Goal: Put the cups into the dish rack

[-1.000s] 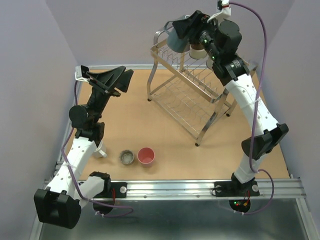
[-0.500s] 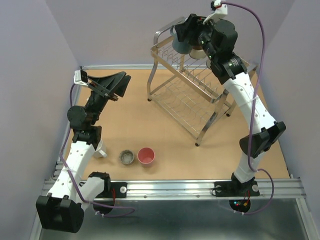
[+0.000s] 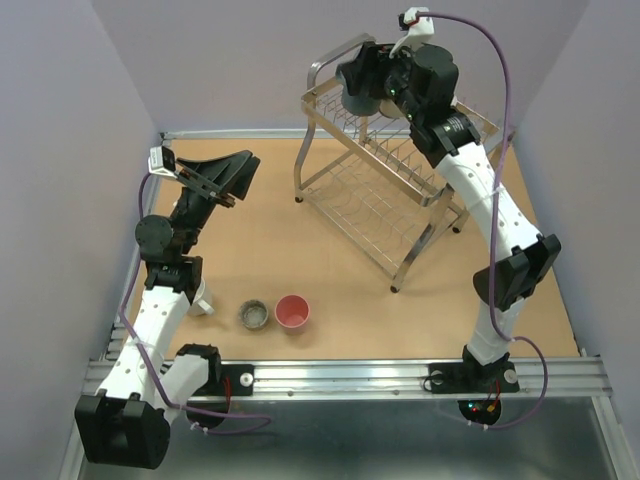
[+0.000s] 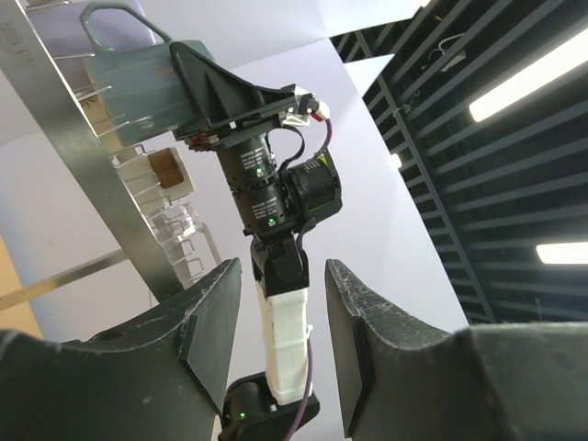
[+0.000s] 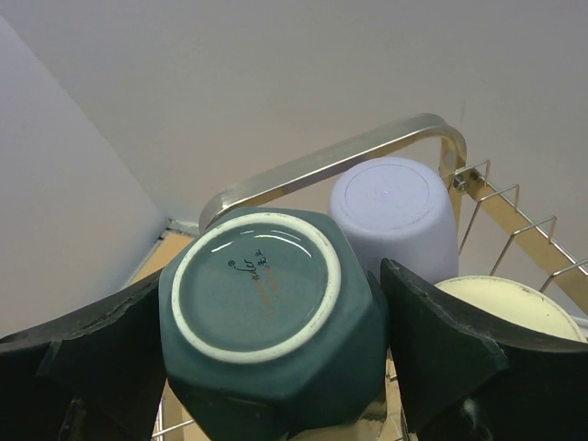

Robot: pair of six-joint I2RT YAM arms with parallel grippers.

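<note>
A dark teal cup point(image 5: 266, 308) is clamped, base up, between the fingers of the right gripper point(image 3: 360, 82). The gripper is held high at the far end of the dish rack point(image 3: 385, 195) — over the upper tier, just beside the looped end handle point(image 5: 322, 165). In the right wrist view the cup's pale ring foot is turned towards the camera, and a dark finger point(image 5: 441, 354) is pressed against each side. Whether the cup touches the wires beneath it cannot be told. Two more cups are seen on that upper tier. A lavender cup point(image 5: 395, 216) is set upside down just behind the teal one, near the handle. A cream cup point(image 5: 510, 308) lies beside it to the right, partly hidden by the finger.

The left gripper point(image 4: 282, 276) is raised above the far left part of the table point(image 3: 330, 290), well apart from the rack, and is tilted up towards it. Its jaws are parted with nothing between them — through the gap the right arm is seen.

Three cups are found on the table near the front edge. A pink cup point(image 3: 292, 311) is stood mouth up, and a short metal cup point(image 3: 254, 315) is placed just beside it on the left. A white mug point(image 3: 203, 300) sits further left, mostly hidden under the left arm.
</note>
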